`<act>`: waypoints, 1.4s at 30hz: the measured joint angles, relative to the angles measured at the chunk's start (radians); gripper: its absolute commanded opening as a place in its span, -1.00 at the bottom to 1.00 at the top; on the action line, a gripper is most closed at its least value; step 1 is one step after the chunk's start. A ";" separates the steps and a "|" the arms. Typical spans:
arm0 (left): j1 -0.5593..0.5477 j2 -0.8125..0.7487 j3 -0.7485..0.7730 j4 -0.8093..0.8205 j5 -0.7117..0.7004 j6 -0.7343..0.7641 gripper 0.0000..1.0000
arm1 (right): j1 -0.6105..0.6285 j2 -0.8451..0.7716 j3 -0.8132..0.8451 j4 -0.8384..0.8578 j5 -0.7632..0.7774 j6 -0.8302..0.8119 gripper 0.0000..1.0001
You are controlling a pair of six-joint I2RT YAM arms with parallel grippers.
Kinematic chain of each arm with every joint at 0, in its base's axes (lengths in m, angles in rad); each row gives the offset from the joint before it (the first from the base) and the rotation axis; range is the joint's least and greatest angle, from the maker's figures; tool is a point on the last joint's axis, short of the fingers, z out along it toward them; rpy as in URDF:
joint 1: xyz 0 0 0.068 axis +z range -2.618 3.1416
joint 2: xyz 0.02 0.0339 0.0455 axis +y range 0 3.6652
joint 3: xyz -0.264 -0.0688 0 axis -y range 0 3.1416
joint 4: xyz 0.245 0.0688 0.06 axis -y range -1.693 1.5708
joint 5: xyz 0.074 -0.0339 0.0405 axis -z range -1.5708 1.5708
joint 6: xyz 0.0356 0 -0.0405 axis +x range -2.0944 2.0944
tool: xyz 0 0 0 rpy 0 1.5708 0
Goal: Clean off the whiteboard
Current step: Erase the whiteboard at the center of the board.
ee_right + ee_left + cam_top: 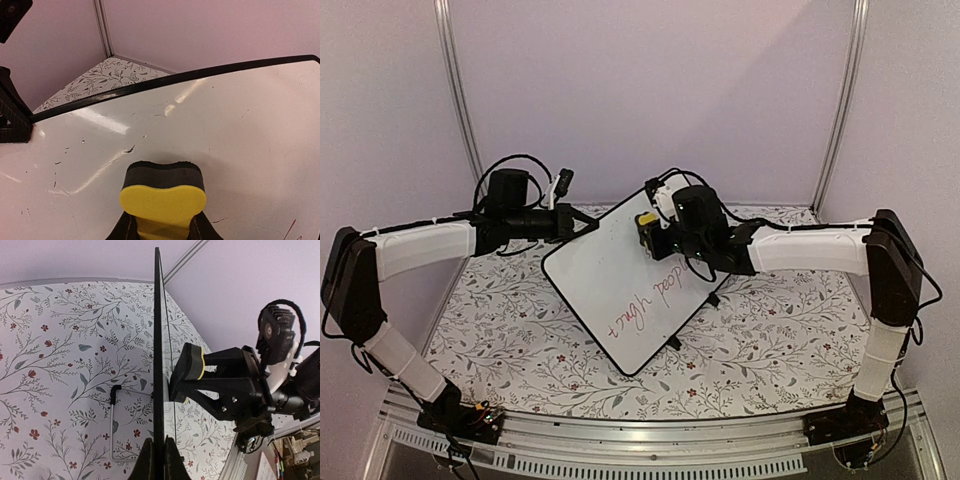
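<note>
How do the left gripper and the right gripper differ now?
The left gripper is shut on the whiteboard's thin edge; the right gripper is shut on a yellow and black eraser. The left gripper sits at the board's rim; the right gripper is over its face, eraser against it. Both are closed at the same board.

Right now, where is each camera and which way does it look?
Top external: above and behind, looking down at the whiteboard; both arms show.
Left wrist: on the left gripper, looking along the board's edge; fingers show.
Right wrist: on the right gripper, facing the board; fingers hold the eraser.
Both wrist views share the eraser.
</note>
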State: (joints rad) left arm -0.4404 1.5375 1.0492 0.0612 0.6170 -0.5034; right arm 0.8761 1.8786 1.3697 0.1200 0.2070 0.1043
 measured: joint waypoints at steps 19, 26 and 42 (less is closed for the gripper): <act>0.002 0.000 0.000 -0.008 -0.011 -0.014 -1.00 | 0.001 -0.055 -0.188 0.087 -0.063 0.073 -1.00; 0.002 0.000 0.000 -0.006 -0.008 -0.014 -1.00 | 0.001 -0.055 -0.162 0.053 -0.060 0.072 -1.00; 0.002 0.000 0.000 -0.004 -0.002 -0.013 -1.00 | -0.011 0.024 0.042 0.010 -0.037 0.037 -1.00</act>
State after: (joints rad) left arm -0.4381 1.5375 1.0492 0.0574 0.6147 -0.5167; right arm 0.8650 1.9022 1.4113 0.1299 0.1699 0.1417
